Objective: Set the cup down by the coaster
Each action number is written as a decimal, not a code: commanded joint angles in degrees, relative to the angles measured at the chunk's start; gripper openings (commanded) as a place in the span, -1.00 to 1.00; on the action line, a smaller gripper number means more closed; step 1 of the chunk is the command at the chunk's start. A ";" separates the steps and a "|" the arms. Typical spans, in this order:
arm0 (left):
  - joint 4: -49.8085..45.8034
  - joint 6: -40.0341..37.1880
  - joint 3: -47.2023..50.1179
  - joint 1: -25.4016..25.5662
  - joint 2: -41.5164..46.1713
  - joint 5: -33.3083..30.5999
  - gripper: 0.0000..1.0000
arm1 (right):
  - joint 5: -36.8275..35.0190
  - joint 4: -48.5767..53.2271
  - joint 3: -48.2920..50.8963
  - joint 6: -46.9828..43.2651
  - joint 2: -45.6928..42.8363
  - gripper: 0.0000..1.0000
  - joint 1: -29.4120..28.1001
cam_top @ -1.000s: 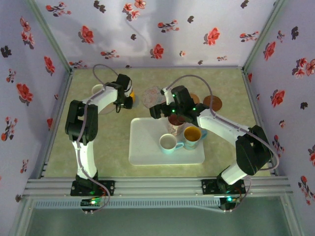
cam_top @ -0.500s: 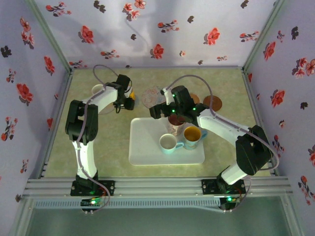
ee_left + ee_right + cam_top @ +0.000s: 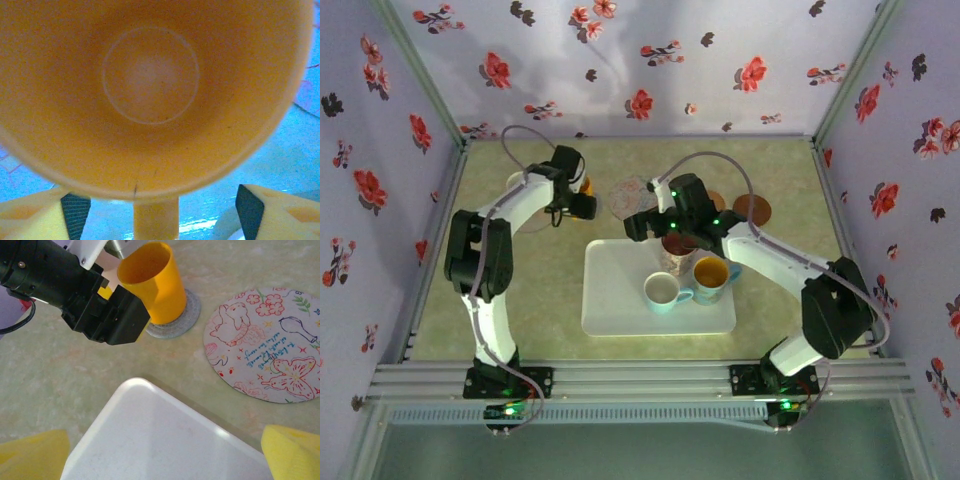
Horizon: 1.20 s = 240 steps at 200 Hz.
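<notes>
Left gripper [image 3: 579, 203], its arm reaching to the table's far side, stands with jaws parted either side of the orange cup [image 3: 152, 282], the pads apparently off its wall. The cup stands upright on the grey coaster [image 3: 176, 325]. Right gripper [image 3: 162, 460] gapes empty over the tray [image 3: 150, 435].

Top view is dim and flat with a purple cast; faint arm shadows on back wall [image 3: 720, 90], upper centre. My left wrist view: cup [image 3: 150, 90] too close, soft all over; table [image 3: 297, 160] reads blue, lower right. Right wrist view is sharp mid-frame, glare on tray [image 3: 165, 440], lower corners blurred.
</notes>
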<state>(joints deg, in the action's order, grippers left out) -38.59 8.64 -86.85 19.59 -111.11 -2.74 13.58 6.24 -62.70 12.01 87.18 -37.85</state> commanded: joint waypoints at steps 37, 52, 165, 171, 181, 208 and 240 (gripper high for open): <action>-2.28 0.06 -2.41 -0.43 7.48 0.49 0.75 | -0.89 4.40 -0.78 -2.73 -5.19 0.99 0.23; -2.37 -0.10 -1.88 -0.37 9.49 1.20 0.79 | -1.10 5.65 -0.78 -3.00 -6.27 0.99 0.23; -3.68 -2.76 4.69 1.47 25.99 17.48 1.00 | -2.02 17.84 2.62 -3.22 -18.74 0.99 -1.51; -3.77 -2.63 5.35 1.76 26.58 18.33 0.99 | -2.24 18.28 2.98 -3.06 -19.45 0.99 -1.79; -3.78 -2.22 6.58 2.24 27.68 19.61 0.99 | -2.55 19.07 3.43 -2.85 -20.53 0.99 -2.37; -3.04 -0.38 10.74 4.28 30.44 21.38 0.99 | -4.79 21.59 5.22 -1.89 -23.27 0.99 -4.77; -0.20 3.44 16.57 6.73 33.92 22.93 0.97 | -6.85 22.86 9.19 1.14 -26.93 0.99 -7.78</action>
<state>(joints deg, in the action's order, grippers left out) -40.45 8.73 -73.91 24.77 -80.51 16.97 9.65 26.39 -56.49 10.59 63.02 -43.90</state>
